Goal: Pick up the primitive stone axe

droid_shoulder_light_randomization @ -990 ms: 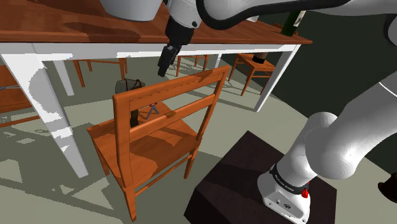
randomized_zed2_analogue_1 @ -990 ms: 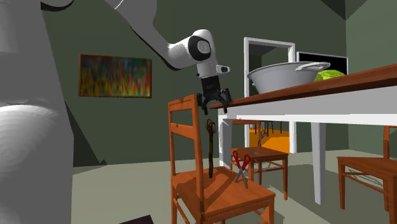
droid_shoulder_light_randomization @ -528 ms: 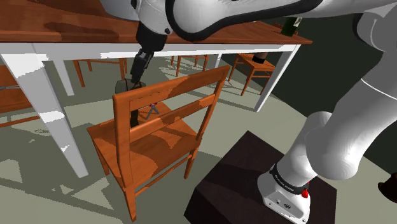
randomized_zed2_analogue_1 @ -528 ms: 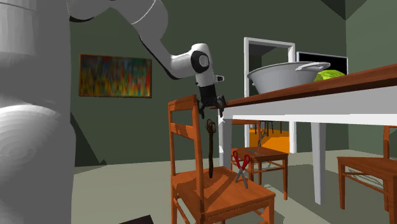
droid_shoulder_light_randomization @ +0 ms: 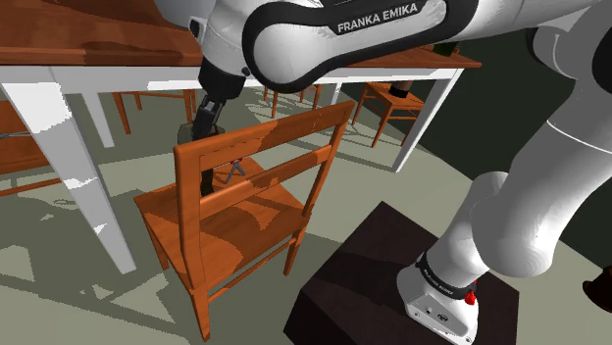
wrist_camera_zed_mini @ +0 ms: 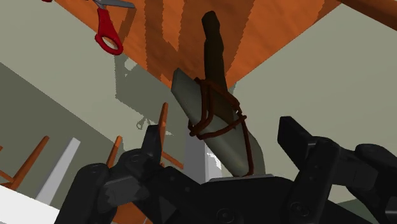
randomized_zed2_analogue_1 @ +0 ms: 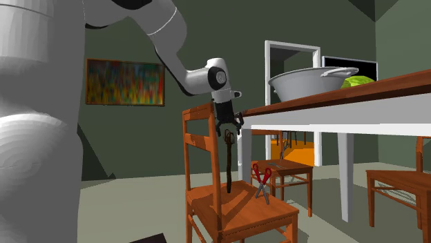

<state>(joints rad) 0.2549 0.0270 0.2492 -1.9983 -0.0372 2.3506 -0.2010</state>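
Observation:
The stone axe (randomized_zed2_analogue_1: 228,164) stands upright on a wooden chair's seat (randomized_zed2_analogue_1: 242,208), leaning by the chair back. Its grey stone head (wrist_camera_zed_mini: 215,121) is lashed with brown cord to a dark handle (wrist_camera_zed_mini: 213,41). My black gripper (randomized_zed2_analogue_1: 228,127) hangs just above the head, open. Seen from the wrist, the head lies between the gripper (wrist_camera_zed_mini: 222,143) fingers, one finger (wrist_camera_zed_mini: 153,145) on each side, with gaps left. From the shoulder camera, the gripper (droid_shoulder_light_randomization: 207,122) is behind the chair's top rail and the axe handle (droid_shoulder_light_randomization: 206,182) shows between the slats.
Red-handled scissors (randomized_zed2_analogue_1: 261,181) lean on the same seat beside the axe. The chair back (droid_shoulder_light_randomization: 265,147) is close to the gripper. A white-legged wooden table (randomized_zed2_analogue_1: 331,110) with a grey pot (randomized_zed2_analogue_1: 311,83) overhangs the chair. More chairs (droid_shoulder_light_randomization: 387,103) stand under the table.
The gripper has moved from the table's edge down and toward the shoulder view's left, ending over the axe head. The axe and scissors have not moved.

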